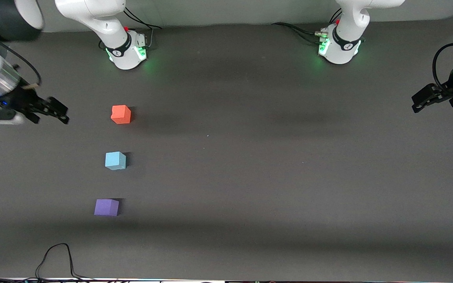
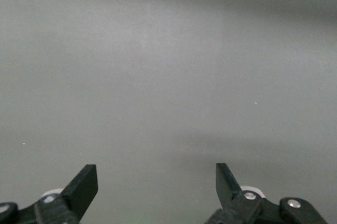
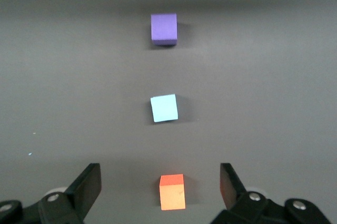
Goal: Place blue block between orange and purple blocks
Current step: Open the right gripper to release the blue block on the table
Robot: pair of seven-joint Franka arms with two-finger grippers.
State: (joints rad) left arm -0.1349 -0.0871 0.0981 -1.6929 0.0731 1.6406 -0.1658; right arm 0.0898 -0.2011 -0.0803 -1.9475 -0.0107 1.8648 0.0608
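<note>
Toward the right arm's end of the table, the blue block [image 1: 115, 160] sits flat on the dark mat, in line between the orange block [image 1: 121, 114] and the purple block [image 1: 106, 207], apart from both. The orange one lies farther from the front camera, the purple one nearer. By this layout the placing looks already done.

The right gripper [image 1: 55, 111] hangs at that end of the table, beside the orange block and well clear of it, its fingers spread wide and empty. In its wrist view the orange block [image 3: 172, 192] shows between the fingertips, with the blue block [image 3: 164, 108] and the purple block [image 3: 164, 28] lined up ahead of it.

The left gripper [image 1: 421, 103] waits at the left arm's end, wide open and holding nothing, with only bare mat [image 2: 168, 76] under it.

The blue cube looks light, matte and perhaps foam-like, so slightly yielding and not slippery. It should be held by two opposite flat sides, squarely, since it sits a little turned.

No brand, label or writing can be read on the blocks.
</note>
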